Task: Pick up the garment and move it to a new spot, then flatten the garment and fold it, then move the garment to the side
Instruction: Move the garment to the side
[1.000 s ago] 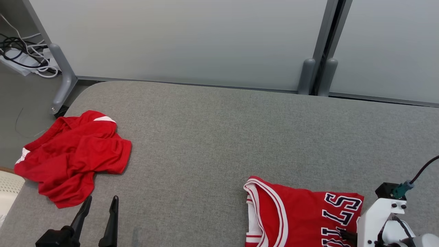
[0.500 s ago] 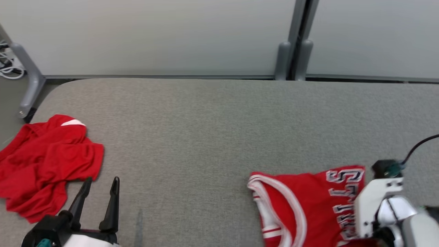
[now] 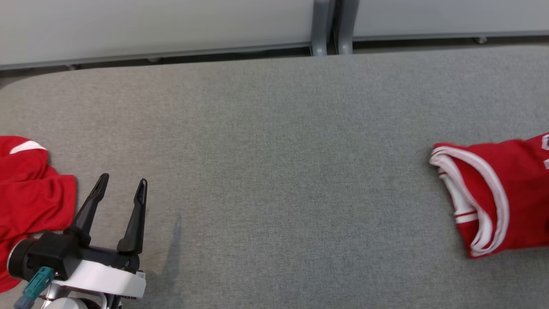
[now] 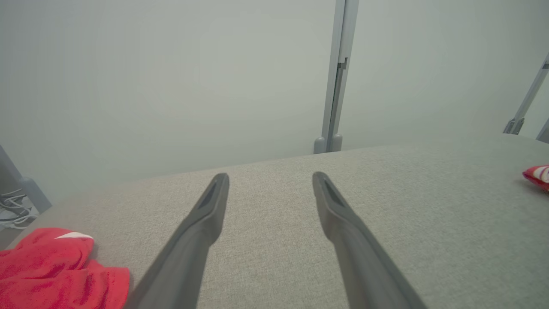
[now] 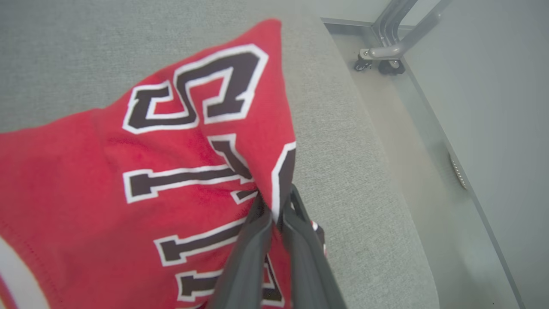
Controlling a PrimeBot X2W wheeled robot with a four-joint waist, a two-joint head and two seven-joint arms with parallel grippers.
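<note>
Pinching the folded red basketball jersey (image 5: 107, 171) at its edge beside the dark lettering, the right gripper (image 5: 274, 210) has its fingers clamped on the cloth.
The jersey lies at the right end of the grey padded table (image 3: 274, 150); the left gripper (image 3: 122, 182) hovers with fingers spread wide, grasping nothing, just beside a crumpled red shirt (image 3: 30, 193) at the left end.

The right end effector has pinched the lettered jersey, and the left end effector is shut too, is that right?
No. The left end effector is open, its jaws standing wide apart, as the left wrist view shows. The right end effector has indeed pinched the lettered jersey.
</note>
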